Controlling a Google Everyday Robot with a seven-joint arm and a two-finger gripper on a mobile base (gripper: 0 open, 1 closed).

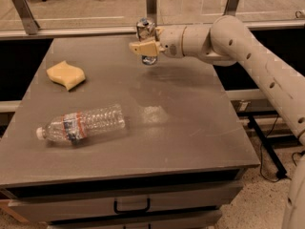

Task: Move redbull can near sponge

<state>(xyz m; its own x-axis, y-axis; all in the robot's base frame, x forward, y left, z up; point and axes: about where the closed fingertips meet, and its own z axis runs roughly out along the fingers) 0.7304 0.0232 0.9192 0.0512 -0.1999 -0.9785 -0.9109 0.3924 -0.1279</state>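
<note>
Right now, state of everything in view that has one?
redbull can: upright, clamped in the gripper near the table's far edge.
gripper: shut on the redbull can.
sponge: lying flat, left side, untouched.
water bottle: on its side, capped, front left.
drawer: shut.

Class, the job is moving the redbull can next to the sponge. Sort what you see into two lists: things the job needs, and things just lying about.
Part of the job: redbull can, at the table's far edge; sponge, far left; hand, closed on the can.
Just lying about: water bottle, on its side, front left.
</note>
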